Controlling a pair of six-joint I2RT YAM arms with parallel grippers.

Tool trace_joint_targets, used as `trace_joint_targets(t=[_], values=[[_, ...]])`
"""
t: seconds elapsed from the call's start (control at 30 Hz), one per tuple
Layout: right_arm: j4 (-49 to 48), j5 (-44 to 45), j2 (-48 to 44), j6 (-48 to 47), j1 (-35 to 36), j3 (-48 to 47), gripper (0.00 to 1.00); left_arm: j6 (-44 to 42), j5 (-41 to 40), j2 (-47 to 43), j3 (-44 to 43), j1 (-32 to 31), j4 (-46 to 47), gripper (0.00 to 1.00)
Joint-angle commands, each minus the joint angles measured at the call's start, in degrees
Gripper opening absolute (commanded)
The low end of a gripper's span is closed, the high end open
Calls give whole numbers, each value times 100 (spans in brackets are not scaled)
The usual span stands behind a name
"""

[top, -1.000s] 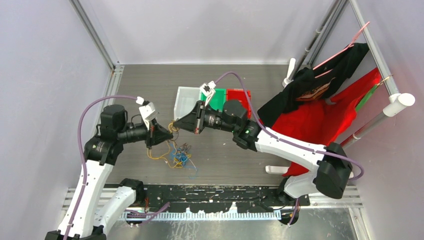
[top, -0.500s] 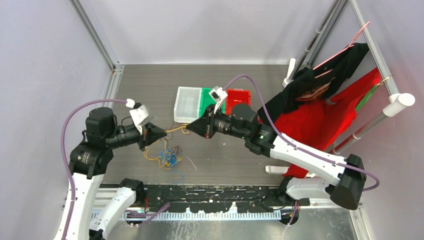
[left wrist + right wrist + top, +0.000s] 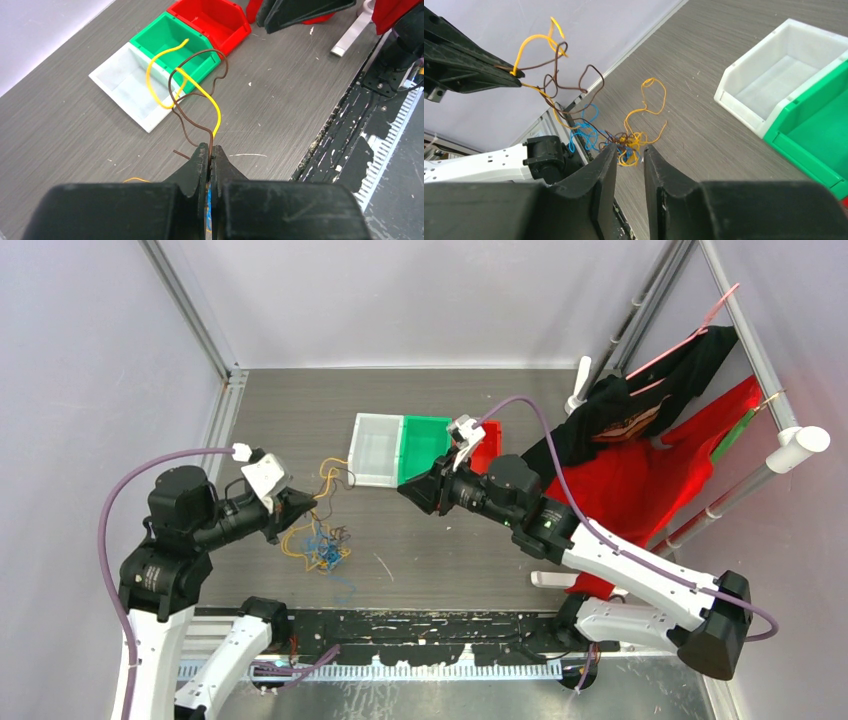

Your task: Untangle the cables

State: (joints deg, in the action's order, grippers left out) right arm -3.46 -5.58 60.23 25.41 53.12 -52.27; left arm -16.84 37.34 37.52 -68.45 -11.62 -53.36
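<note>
We see the left hand (image 3: pixel 209 155) clamped on yellow and brown strands of the cables (image 3: pixel 626 142), their tangle hanging over the worktop (image 3: pixel 450 550), while the slightly parted right hand (image 3: pixel 629 160) holds nothing; one-handed lifting may tighten the knot.

White bin (image 3: pixel 374 448), green bin (image 3: pixel 423 440) and red bin (image 3: pixel 489 439) stand touching in a row on the table (image 3: pixel 300 400).
</note>
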Motion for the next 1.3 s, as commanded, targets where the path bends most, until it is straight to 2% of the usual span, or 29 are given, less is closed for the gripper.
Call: trace_joint_targets(t=[0.0,0.17,0.3,0.37,0.5,0.67,0.83,1.2,1.27], values=[[-574,-72,-103,130,-15,75,34,485,149,29,-162,19,475,0],[-1889,-502,179,652,126,547,51,1081,302,67,-170,25,916,0],[-2923,-311,683,796,535,656,71,1488,441,120,-191,20,1178,0],[-3227,-95,955,828,745,573,75,1609,505,141,-217,21,1232,0],[-3996,119,1592,1354,796,406,75,1699,601,129,-233,21,1251,0],[-4380,318,2194,1683,796,126,71,1727,632,71,-237,26,1222,0],[-4824,156,2719,2054,799,-198,69,1712,665,37,-213,24,1183,0],[-5343,-135,3153,2850,796,-436,60,1614,701,9,-171,19,1118,0],[-5397,-164,3166,2938,800,-383,52,1614,696,10,-177,19,1122,0]])
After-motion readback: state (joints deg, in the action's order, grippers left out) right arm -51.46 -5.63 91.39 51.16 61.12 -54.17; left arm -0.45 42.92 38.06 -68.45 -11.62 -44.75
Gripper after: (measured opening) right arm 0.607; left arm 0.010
